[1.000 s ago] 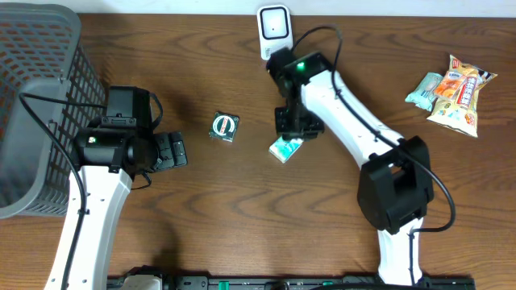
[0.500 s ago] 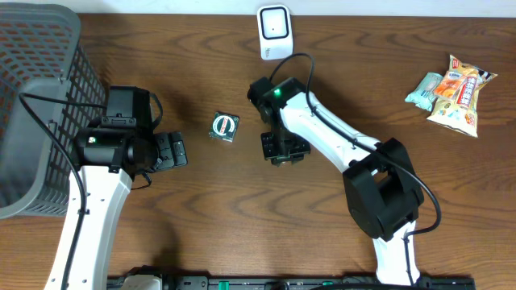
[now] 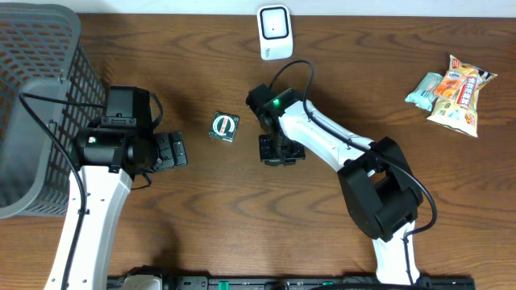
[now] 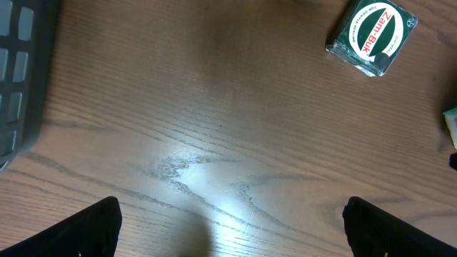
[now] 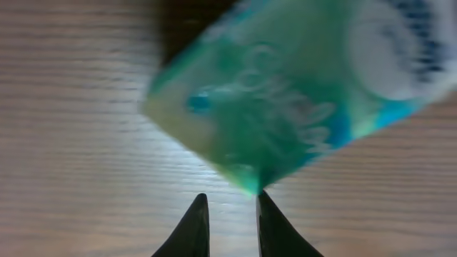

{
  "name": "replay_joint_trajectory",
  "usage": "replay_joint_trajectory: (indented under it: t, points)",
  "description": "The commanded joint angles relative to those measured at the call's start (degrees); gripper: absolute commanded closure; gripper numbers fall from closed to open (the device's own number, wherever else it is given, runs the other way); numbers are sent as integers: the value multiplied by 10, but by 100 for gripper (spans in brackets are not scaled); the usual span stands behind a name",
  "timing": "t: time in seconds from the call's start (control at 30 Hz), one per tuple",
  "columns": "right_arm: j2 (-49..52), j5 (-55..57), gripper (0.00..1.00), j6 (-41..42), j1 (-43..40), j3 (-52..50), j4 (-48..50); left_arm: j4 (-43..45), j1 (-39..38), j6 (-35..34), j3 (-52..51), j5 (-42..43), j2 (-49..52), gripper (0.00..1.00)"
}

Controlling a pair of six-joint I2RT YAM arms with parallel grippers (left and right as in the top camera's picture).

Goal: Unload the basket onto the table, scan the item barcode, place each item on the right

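In the right wrist view a teal-green packet (image 5: 285,93) lies on the wood and fills the upper part of the frame, blurred. My right gripper (image 5: 230,194) is just short of it. Its jaws are nearly together with a narrow strip of bare wood between them, and the packet's lowest corner meets the right fingertip (image 5: 263,196). From overhead the right gripper (image 3: 280,151) covers the packet. The white scanner (image 3: 274,32) stands at the table's far edge. My left gripper (image 3: 172,151) is wide open over bare wood, its fingers (image 4: 93,225) apart at the frame's corners.
A small green Zam-Buk box (image 3: 224,127) (image 4: 369,36) lies between the two grippers. A grey mesh basket (image 3: 40,80) takes up the far left. Snack packets (image 3: 455,89) lie at the far right.
The right arm swung left and toward the front, from beside the scanner to over the teal packet, which it now hides from overhead. Its jaws narrowed. The left arm stayed still.
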Motion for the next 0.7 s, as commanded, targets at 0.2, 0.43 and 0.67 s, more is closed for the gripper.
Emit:
replay_joint_trajectory:
  t: [0.2,0.43,0.67]
  points:
    - [-1,141,87,50,-20,-2,-73,-1,-2,-5,-3,-3,2,2]
    - [-1,146,87,44,-85,22,-133,-1,-2,-5,-3,-3,2,3]
    - [-1,56,63,-87,-144,50,-135,-1,-2,-5,-3,-3,2,2]
